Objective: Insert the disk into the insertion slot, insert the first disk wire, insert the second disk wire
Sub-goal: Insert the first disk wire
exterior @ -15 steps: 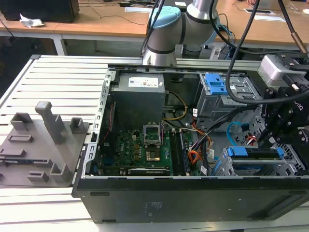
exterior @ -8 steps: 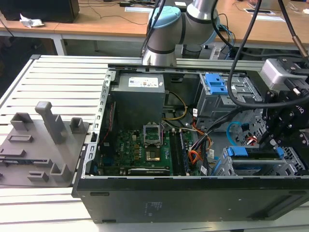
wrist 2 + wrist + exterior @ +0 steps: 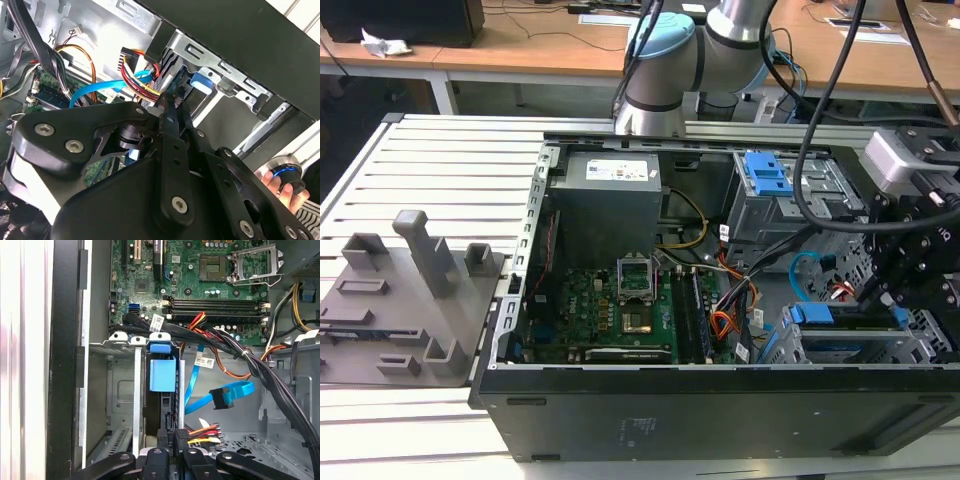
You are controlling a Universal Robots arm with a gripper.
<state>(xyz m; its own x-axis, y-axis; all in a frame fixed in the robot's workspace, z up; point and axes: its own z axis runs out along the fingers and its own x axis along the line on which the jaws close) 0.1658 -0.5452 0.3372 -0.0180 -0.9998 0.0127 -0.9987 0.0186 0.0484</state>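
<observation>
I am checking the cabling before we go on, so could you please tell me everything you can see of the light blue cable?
The light blue cable is thin, flat and plastic-looking. In the first wrist view it comes out from under the black cable bundle, runs down beside the drive cage, then folds back in a loop. Its small dark connector hangs free above the case floor, apparently plugged into nothing.

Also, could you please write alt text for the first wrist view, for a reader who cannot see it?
The black gripper is close to a bundle of red, yellow and black wires, next to the bright blue plastic drive carrier seated in the silver-grey sheet-metal cage. A light blue cable with a dark connector lies nearby, a green motherboard beyond.
</observation>
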